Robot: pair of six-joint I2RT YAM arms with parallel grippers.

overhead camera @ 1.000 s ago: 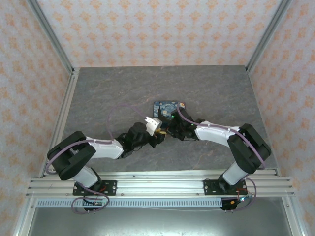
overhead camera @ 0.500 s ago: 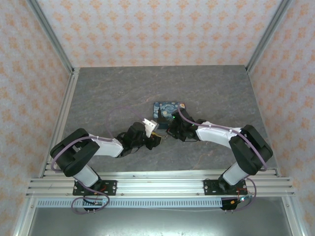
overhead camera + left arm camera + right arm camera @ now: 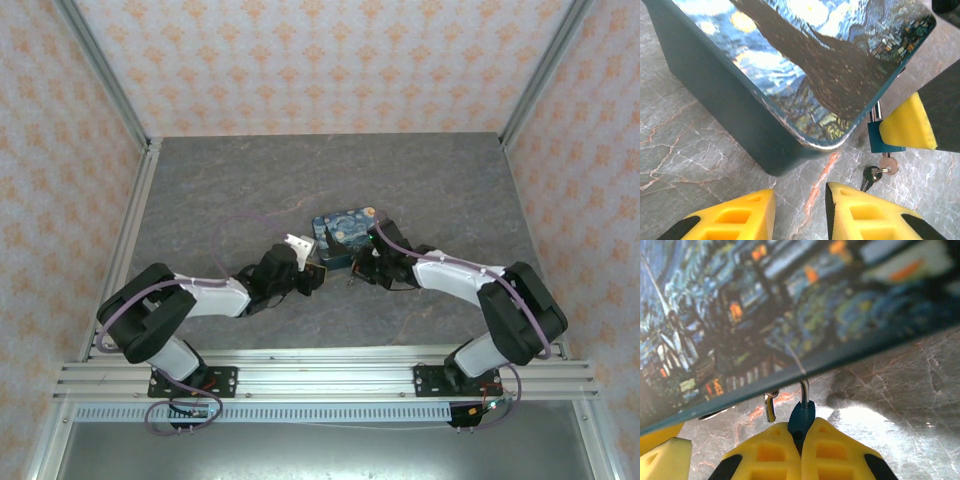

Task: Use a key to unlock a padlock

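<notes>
Seeing the painted tin (image 3: 345, 230) turned slightly against half a second ago, and the right arm (image 3: 455, 275) swung further outward. Finding bare grey table (image 3: 220, 180) on every side of the tin, with the patterned walls (image 3: 320, 60) well apart from both arms. Pinching the teal padlock (image 3: 802, 416) between the clenched fingers of the right gripper (image 3: 800, 432), shackle hooking up at the tin's lower edge. Dangling the key (image 3: 887, 164) on a small ring just under the padlock, near the table. Hovering the left gripper (image 3: 800, 200) released and grasping nothing, just beside the tin's near corner. Showing the tin with its lid shut, contents hidden
</notes>
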